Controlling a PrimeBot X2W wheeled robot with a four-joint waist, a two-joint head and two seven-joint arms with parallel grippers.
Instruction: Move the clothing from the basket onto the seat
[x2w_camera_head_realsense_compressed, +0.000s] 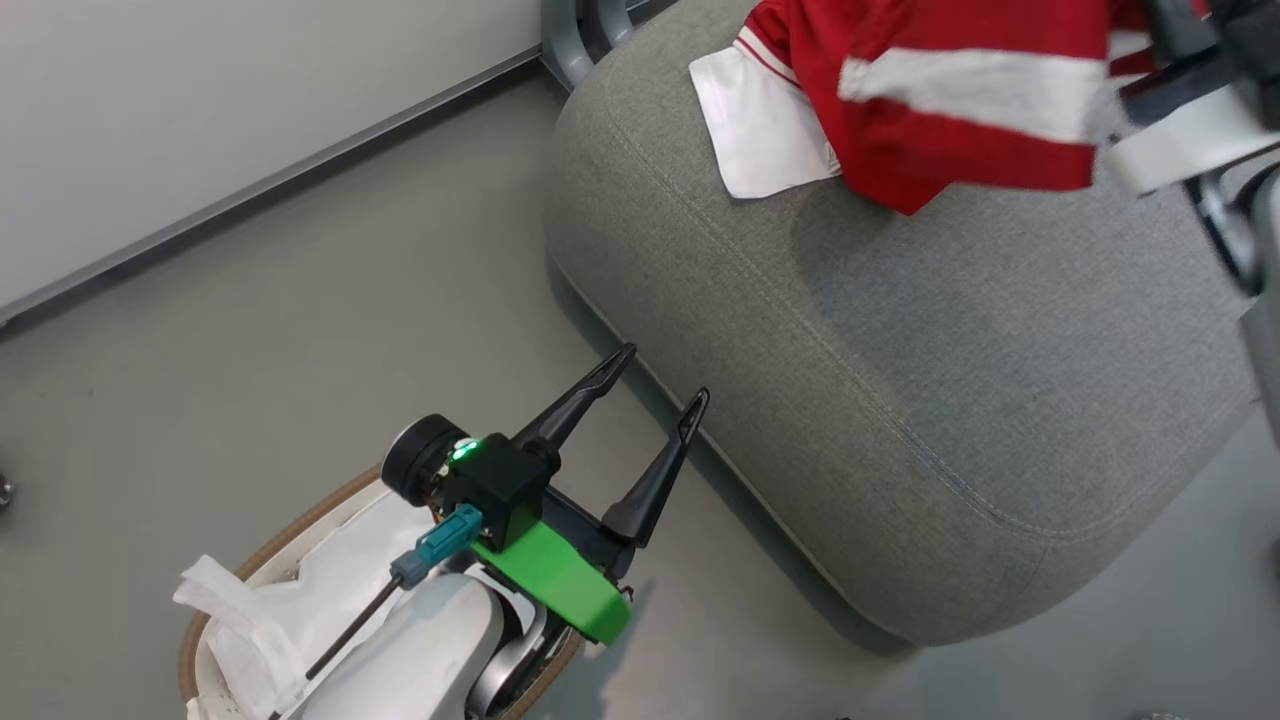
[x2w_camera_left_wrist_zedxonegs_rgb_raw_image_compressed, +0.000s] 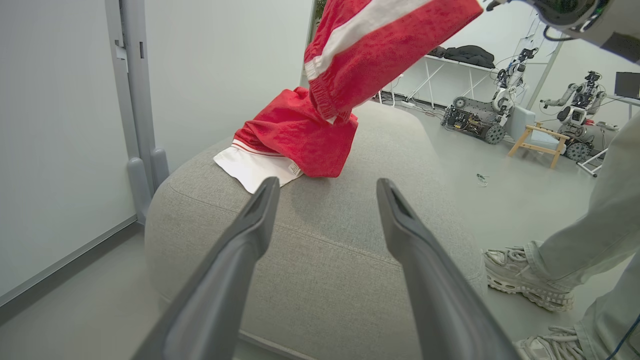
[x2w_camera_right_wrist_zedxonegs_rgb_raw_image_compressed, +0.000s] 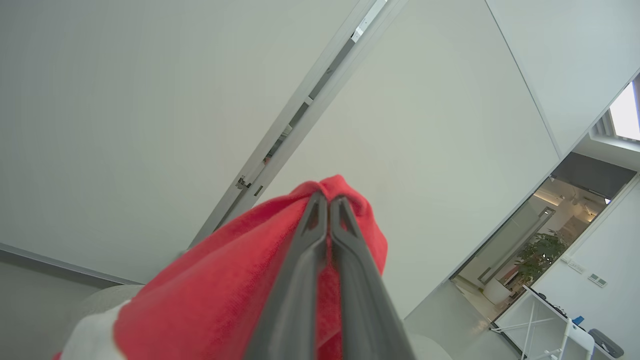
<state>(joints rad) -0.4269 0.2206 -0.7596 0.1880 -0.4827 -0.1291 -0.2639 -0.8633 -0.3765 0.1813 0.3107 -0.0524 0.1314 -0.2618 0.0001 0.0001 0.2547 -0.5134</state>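
One garment (x2w_camera_head_realsense_compressed: 950, 150) hangs clamped in my right pincer (x2w_camera_right_wrist_zedxonegs_rgb_raw_image_compressed: 327, 197) over the seat (x2w_camera_head_realsense_compressed: 900, 400), left pincer (x2w_camera_head_realsense_compressed: 667, 372) agape; next: lower, release.

No legible text anywhere.

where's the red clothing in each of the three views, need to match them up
head view: clothing at top right, draped on the far end of the seat.
left wrist view: upper middle, lying on the seat and running up to the top right, above the open left gripper.
right wrist view: lower middle, pinched in the shut right gripper.
shared landmark: the grey seat under it, in the head and left wrist views.
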